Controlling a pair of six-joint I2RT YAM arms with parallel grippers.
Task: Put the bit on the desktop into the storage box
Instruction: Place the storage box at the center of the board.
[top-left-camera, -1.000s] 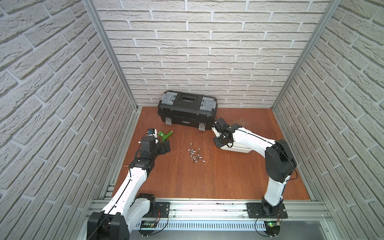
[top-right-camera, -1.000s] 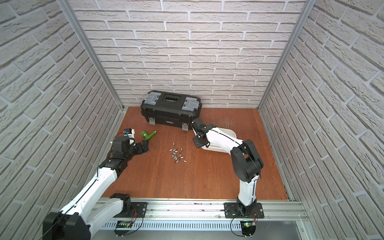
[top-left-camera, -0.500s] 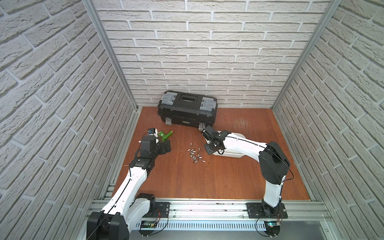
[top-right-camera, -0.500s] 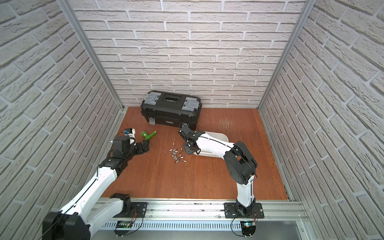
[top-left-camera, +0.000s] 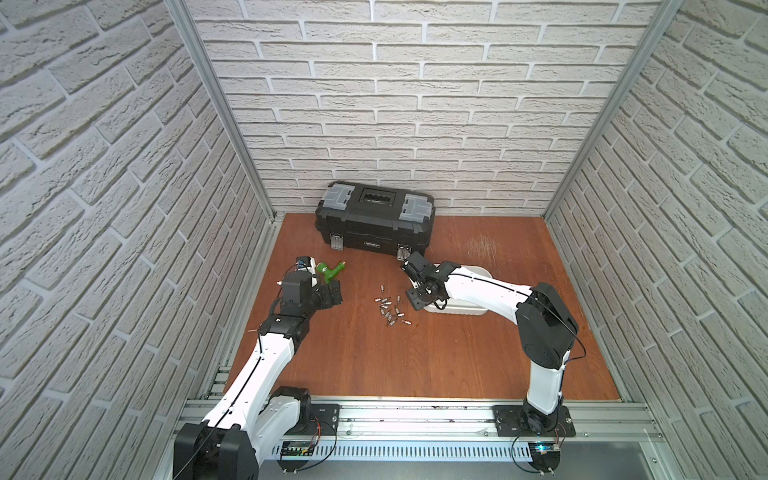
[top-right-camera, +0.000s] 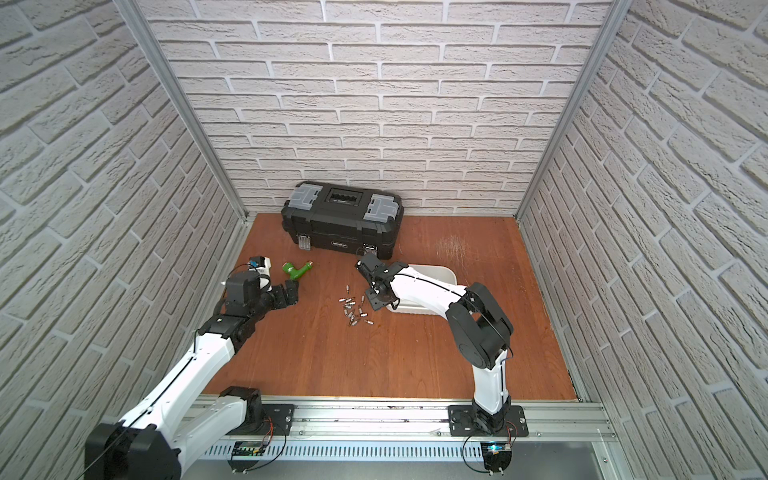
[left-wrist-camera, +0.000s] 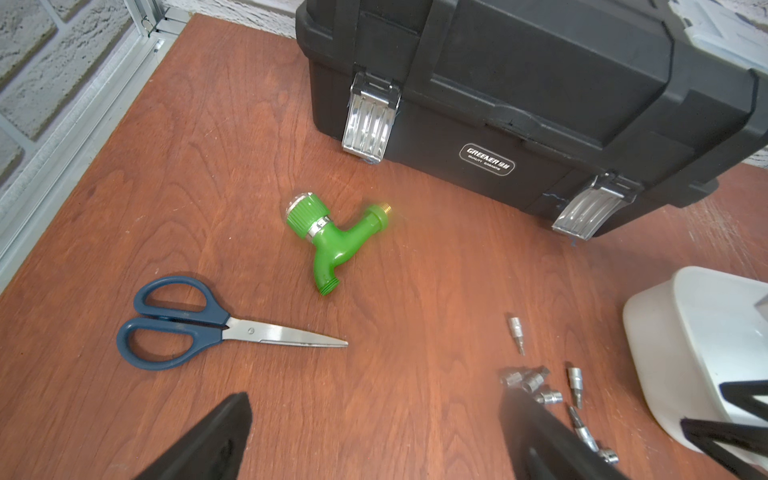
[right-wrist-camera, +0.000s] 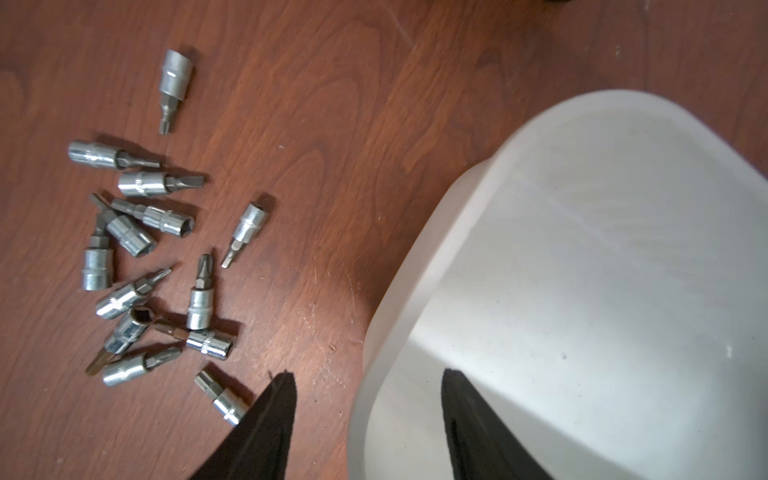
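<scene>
**benchrat:** ok so where are the bits (right-wrist-camera: 145, 249), and which way do they point?

**hexhead:** All on the desktop (top-left-camera: 374, 353), a dozen or so in a loose heap just beside the storage box (right-wrist-camera: 419, 270). Every one lies flat on its side with its long axis along the board. There's no common heading, they fan out all ways and a few touch or cross. One loner lies apart on the toolbox (top-left-camera: 374, 224) side. Another sits between the heap and the box, tip slanting away from the box.

**benchrat:** what are they made of?

**hexhead:** Shiny chrome socket ends with a knurled band, stepping down to thinner, darker tips. I can make out slotted, Phillips and hex. The board is reddish-brown wood grain, lightly scratched. The box is smooth milky-white plastic with rounded corners and a rolled rim.

**benchrat:** anything inside?

**hexhead:** The bit of box floor that shows is bare white. The black toolbox by the back wall has grey lid compartments and is shut with two chrome latches, so can't tell what's in it.

**benchrat:** and the grippers?

**hexhead:** The right gripper (right-wrist-camera: 368, 386) has its jaws apart and holds nothing. It straddles the box rim, with one black finger over the desktop just beside the nearest bit and the other over the box's inside. The left gripper (left-wrist-camera: 374, 415) is spread wide and empty, hovering near blue-handled scissors (left-wrist-camera: 208, 328) and a green plastic tap (left-wrist-camera: 328, 237).
</scene>
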